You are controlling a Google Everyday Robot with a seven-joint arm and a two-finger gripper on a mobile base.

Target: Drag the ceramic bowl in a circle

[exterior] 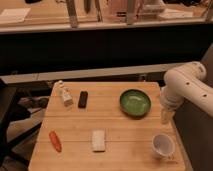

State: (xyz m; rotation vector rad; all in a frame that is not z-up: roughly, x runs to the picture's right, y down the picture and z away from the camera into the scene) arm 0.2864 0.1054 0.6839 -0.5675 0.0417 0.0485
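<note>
The ceramic bowl is round, shallow and green with a dark rim. It sits on the wooden table at the right of the far half. My gripper hangs at the end of the white arm over the table's right edge, just right of the bowl and apart from it. A small white cup stands on the table below the gripper, near the front right corner.
A white bottle lies at the far left, with a black oblong object beside it. A carrot lies at the front left. A pale sponge-like block sits front centre. A dark counter runs behind the table.
</note>
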